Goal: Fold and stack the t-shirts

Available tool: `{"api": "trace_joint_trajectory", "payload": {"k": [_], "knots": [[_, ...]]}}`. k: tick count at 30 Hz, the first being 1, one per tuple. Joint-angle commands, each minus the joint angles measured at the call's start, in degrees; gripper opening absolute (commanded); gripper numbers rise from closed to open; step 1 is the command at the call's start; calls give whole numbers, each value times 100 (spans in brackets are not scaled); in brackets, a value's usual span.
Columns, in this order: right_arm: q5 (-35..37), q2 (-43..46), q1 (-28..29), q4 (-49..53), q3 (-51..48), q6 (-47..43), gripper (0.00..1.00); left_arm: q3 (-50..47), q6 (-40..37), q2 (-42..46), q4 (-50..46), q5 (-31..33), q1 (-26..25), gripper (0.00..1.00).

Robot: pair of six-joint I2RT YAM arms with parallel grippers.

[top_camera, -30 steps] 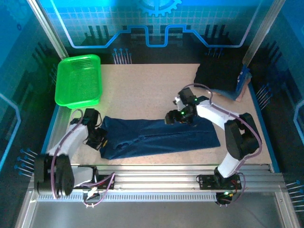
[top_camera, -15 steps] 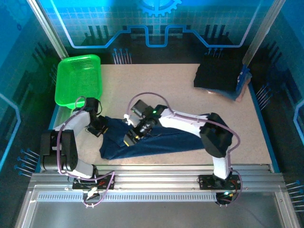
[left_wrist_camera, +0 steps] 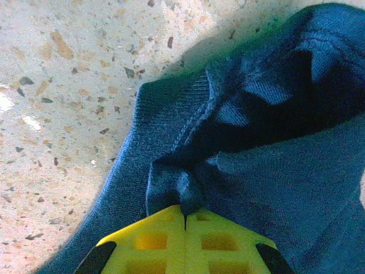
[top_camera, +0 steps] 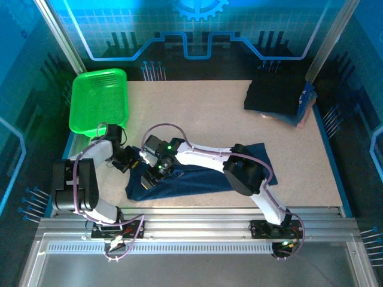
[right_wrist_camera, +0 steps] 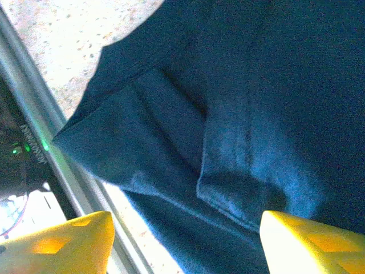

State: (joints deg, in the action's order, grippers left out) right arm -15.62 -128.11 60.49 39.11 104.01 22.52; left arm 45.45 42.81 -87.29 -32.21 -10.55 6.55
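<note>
Navy cloth marks the job as partly done: a stack of folded shirts sits well beyond the right gripper, off to its far right at the table corner, and looks finished. The navy t-shirt lies directly under that gripper as a long band that seems to have had only a lengthwise fold. The left gripper is closed tight on a small pinch of the shirt's edge, with the rest of the cloth running away to its right. The right gripper's jaws stand wide apart just above the cloth near a doubled-over corner, holding nothing. By my reading, what remains is folding this band crosswise into a rectangle and carrying it to the stack. A green basket sits beyond the left gripper.
</note>
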Motion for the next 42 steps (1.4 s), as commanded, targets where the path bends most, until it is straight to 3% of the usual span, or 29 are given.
{"api": "trace_joint_trajectory", "payload": {"k": [1, 8, 13, 20, 34, 42], "knots": [[368, -296, 77, 480, 346, 267, 69, -88, -244, 58, 37, -286, 74, 0], [841, -485, 86, 664, 432, 367, 60, -274, -246, 123, 144, -413, 132, 0], [1033, -682, 73, 765, 586, 472, 33, -339, -282, 231, 111, -427, 167, 0], [1169, -141, 77, 769, 395, 365, 4, -296, -306, 535, -111, -503, 189, 0], [1079, 652, 68, 998, -327, 210, 0, -472, 52, 1900, -1358, -844, 189, 0], [717, 315, -4, 861, -242, 202, 12, -837, 175, 2187, -1341, -756, 222, 0]]}}
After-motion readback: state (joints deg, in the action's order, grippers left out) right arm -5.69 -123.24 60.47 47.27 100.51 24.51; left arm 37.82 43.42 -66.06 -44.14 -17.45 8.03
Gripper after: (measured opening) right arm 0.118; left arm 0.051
